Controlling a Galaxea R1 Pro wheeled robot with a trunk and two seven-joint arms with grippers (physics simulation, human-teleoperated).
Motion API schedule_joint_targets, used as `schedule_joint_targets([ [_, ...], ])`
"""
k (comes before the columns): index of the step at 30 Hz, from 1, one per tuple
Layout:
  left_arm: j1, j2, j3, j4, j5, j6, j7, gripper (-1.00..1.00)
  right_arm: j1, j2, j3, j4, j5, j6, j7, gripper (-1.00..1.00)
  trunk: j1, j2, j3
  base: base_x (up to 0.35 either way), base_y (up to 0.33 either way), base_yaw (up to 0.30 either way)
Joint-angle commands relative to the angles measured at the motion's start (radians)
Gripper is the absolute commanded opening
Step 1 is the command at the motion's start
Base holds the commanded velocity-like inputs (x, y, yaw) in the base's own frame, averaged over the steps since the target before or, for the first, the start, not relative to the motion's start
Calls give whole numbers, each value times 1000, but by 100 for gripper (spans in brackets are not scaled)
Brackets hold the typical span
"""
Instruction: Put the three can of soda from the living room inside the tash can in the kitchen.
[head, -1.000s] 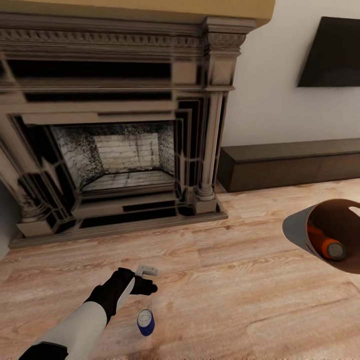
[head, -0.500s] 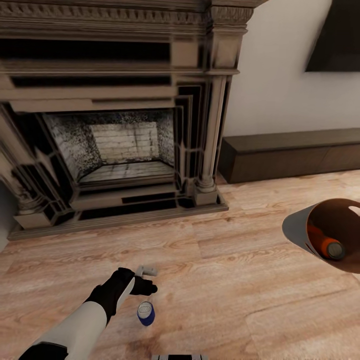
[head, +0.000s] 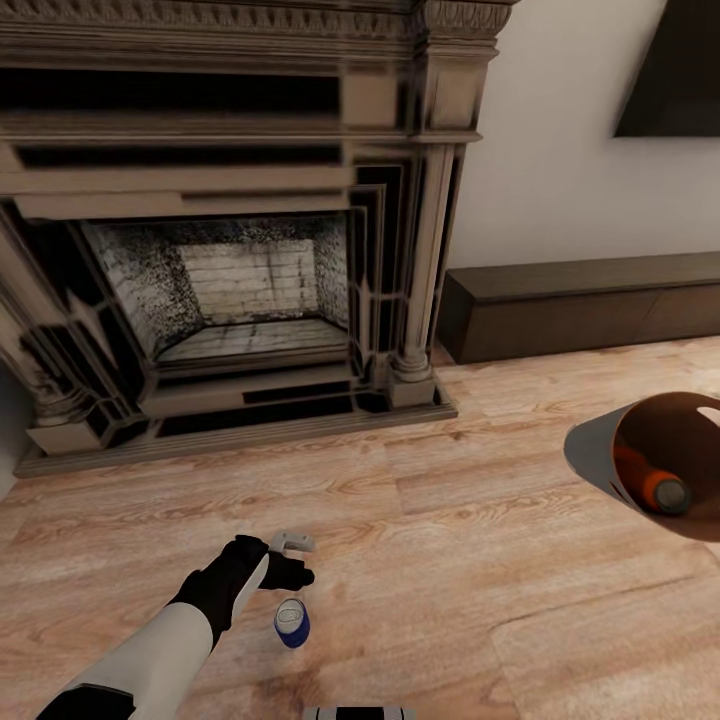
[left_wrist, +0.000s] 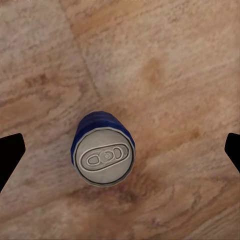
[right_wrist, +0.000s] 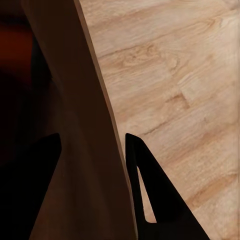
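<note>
Two grippers working: left gripper (head: 288, 558) hanging low over wood floor (head: 450, 590), fingers spread wide, nothing between them touching; in left wrist view dark fingertips (left_wrist: 10, 157) sitting at both frame edges with blue soda can (left_wrist: 103, 150) standing upright on floor midway between, well clear of either tip. Seen from head view, same blue soda can (head: 292, 622) standing just below gripper, grey top facing up. Black-gloved wrist and white forearm reaching in from lower left. Right gripper (right_wrist: 92, 145) pinching wall of trash can (right_wrist: 75, 100), one dark finger on inner side, one on outer side, rim running between. In head view trash can (head: 600, 450) hanging tilted at right edge, mouth facing camera, orange-brown inside showing, orange soda can (head: 662, 490) lying inside against lower wall, grey top toward mouth. Third can not identifiable. Further out: dark carved fireplace (head: 220, 230) filling upper left, long dark low cabinet (head: 580, 310) running along white wall at right, black TV (head: 675, 75) mounted above it.
</note>
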Motion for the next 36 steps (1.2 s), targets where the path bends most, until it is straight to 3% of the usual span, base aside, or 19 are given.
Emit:
schedule_joint_targets([
  [1,0,0,0,0,0,0,0,100,-1,0,0,-4,-16,3,4,-100,0,0,0,0,0,0],
  [7,1,0,-1,-1,0,-1,0,100,-1,-1,3,-33,-16,3,4,-100,0,0,0,0,0,0],
  [16,1,0,-1,-1,0,-1,0,100,-1,0,37,-37,-16,3,4,-100,0,0,0,0,0,0],
  [36,1,-1,-1,-1,-1,-10,1,100,1,0,40,-37,-16,3,4,-100,0,0,0,0,42,0],
])
